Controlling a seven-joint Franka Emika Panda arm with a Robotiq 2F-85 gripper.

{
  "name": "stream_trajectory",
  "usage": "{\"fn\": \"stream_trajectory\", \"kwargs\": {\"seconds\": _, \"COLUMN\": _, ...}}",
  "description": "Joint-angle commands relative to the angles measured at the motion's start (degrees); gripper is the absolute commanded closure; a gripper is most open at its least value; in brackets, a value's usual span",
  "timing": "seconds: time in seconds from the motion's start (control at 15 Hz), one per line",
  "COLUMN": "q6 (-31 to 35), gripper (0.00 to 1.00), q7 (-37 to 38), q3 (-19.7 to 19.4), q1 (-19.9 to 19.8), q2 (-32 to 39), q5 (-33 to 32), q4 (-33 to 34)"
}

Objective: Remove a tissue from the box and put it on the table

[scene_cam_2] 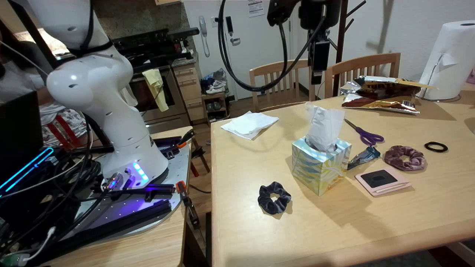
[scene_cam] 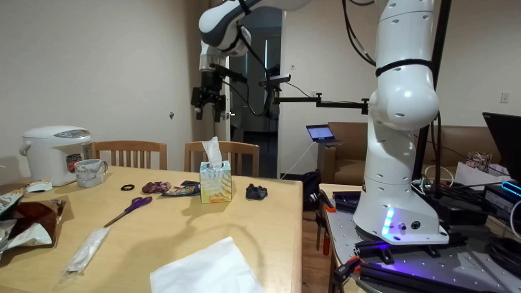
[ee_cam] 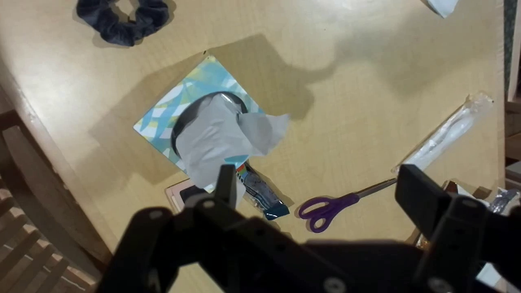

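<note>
The tissue box, a blue-and-yellow patterned cube, stands upright on the light-brown table [scene_cam: 276,219] in both exterior views [scene_cam: 215,191] [scene_cam_2: 311,168]. A white tissue [scene_cam: 213,152] [scene_cam_2: 324,124] sticks up out of its top slot. In the wrist view the box [ee_cam: 163,114] and tissue [ee_cam: 215,138] lie left of centre, beyond the left finger. Another white sheet, lightly creased, lies flat on the table in both exterior views [scene_cam: 205,270] [scene_cam_2: 249,124]. My gripper [scene_cam: 208,117] points down, well above the table near the box, touching nothing. In the wrist view its fingers [ee_cam: 316,175] are wide apart and empty.
Purple scissors [ee_cam: 333,205], a dark scrunchie [scene_cam_2: 274,198], a pink scrunchie [scene_cam_2: 404,157], a card holder [scene_cam_2: 382,181] and a snack wrapper [ee_cam: 262,191] lie around the box. A wrapped white packet [scene_cam: 85,252], a mug [scene_cam: 90,173], a white boiler [scene_cam: 57,154] and foil bags [scene_cam_2: 382,96] are farther off.
</note>
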Motion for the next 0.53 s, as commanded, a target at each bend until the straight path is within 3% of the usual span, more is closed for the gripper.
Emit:
{"fn": "stream_trajectory", "kwargs": {"seconds": 0.0, "q6": 2.5, "gripper": 0.00, "q7": 1.8, "q3": 0.2, "q1": -1.2, "q2": -0.4, "q5": 2.3, "q4": -2.7}}
{"fn": "stream_trajectory", "kwargs": {"seconds": 0.47, "q6": -2.7, "gripper": 0.00, "q7": 1.2, "q3": -0.7, "q1": -2.0, "q2": -2.4, "q5": -3.7, "q4": -4.8}}
